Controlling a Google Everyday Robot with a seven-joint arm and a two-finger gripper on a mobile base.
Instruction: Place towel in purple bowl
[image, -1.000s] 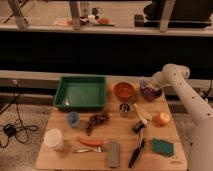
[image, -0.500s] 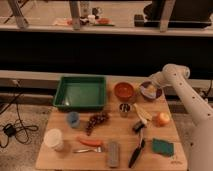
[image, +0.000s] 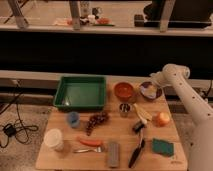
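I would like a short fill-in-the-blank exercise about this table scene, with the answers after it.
1. The pale towel lies inside the ____ bowl.
2. The gripper is at the table's far ____ corner, by that bowl.
3. The green tray stands to the ____ of the orange-brown bowl.
4. The grapes lie on the wooden ____.

Answers: purple; right; left; table

The robot's arm is white and smooth-shelled, built of thick rounded tubular links with bulbous cylindrical joints. Faint grey seams ring the joint near the wrist. The shell looks glossy and bears a few small dark dots. Its tool (image: 154, 84), at the arm's end by the table's far right corner, is pale like the arm.
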